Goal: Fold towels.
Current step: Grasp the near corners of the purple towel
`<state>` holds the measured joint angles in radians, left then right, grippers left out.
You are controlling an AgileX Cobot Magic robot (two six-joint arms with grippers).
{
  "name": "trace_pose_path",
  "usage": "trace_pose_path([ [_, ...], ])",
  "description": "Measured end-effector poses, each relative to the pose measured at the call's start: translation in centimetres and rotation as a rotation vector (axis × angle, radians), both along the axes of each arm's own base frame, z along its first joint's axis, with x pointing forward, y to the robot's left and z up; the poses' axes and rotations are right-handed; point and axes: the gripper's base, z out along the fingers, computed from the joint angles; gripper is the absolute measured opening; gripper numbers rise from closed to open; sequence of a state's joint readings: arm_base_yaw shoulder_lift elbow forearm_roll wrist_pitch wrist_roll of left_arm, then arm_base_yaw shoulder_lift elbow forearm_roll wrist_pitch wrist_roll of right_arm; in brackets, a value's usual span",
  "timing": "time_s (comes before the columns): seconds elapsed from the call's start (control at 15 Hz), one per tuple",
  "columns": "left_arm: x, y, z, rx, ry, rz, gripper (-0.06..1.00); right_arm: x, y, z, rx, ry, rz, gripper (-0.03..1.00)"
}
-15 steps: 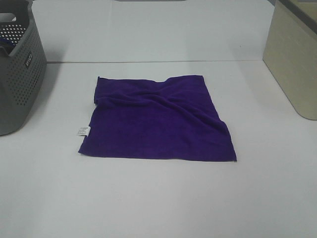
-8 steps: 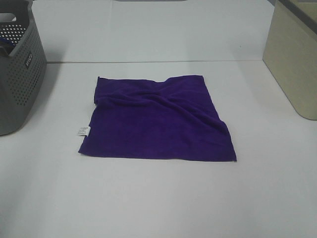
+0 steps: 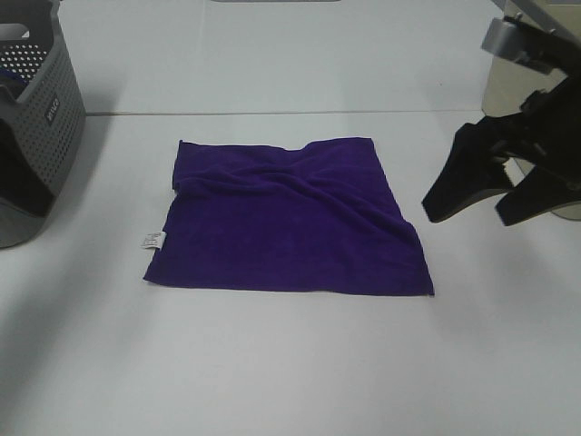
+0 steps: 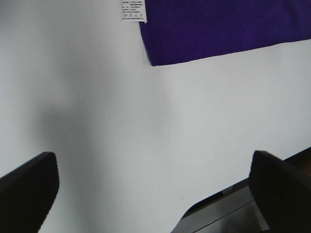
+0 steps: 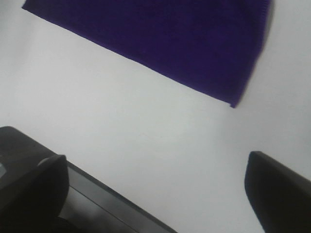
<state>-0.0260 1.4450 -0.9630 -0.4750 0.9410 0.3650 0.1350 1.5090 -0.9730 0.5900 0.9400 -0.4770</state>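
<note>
At far left the grey basket [image 3: 54,109] has a dark blur [image 3: 18,177] across it, possibly the left arm. The left gripper [image 4: 155,194] hangs with jaws wide over bare table [image 4: 121,126] near the white tag [image 4: 133,10]. Mid-table the purple towel [image 3: 290,218] lies spread flat (rippled toward its far edge), and the right gripper [image 3: 472,216] hovers just off its right edge, jaws wide too, clear of the cloth.

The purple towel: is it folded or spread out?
Spread out. The purple towel lies as one open square on the table, all four corners showing, wrinkled near its far edge, white tag sticking out.
</note>
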Motion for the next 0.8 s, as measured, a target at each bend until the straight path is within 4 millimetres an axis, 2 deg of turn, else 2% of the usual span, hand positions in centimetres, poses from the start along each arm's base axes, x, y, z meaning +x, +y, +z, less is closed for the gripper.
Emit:
trace_pose_path([
  [0.13, 2.0, -1.6, -2.4, 0.010, 0.026, -0.038, 0.99, 1.1, 0.2, -1.8, 0.055, 0.046, 0.004, 0.95],
  [0.2, 3.4, -2.3, -3.4, 0.008, 0.034, -0.041, 0.99, 1.8, -0.4, -2.8, 0.095, 0.067, -0.027, 0.95],
  [0.27, 5.9, -2.7, -5.5, 0.012, 0.066, -0.037, 0.99, 3.4, -3.0, -4.3, 0.159, 0.077, -0.135, 0.95],
  [0.33, 6.8, -2.8, -6.6, 0.011, 0.090, -0.041, 0.99, 3.9, -3.6, -5.1, 0.166, 0.078, -0.155, 0.95],
  [0.6, 9.0, -3.2, -10.0, 0.010, 0.152, -0.038, 0.99, 5.0, -3.8, -9.6, 0.140, 0.168, -0.173, 0.95],
  [0.8, 9.3, -3.3, -10.7, 0.008, 0.159, -0.027, 0.99, 5.0, -3.9, -10.3, 0.124, 0.183, -0.169, 0.95],
])
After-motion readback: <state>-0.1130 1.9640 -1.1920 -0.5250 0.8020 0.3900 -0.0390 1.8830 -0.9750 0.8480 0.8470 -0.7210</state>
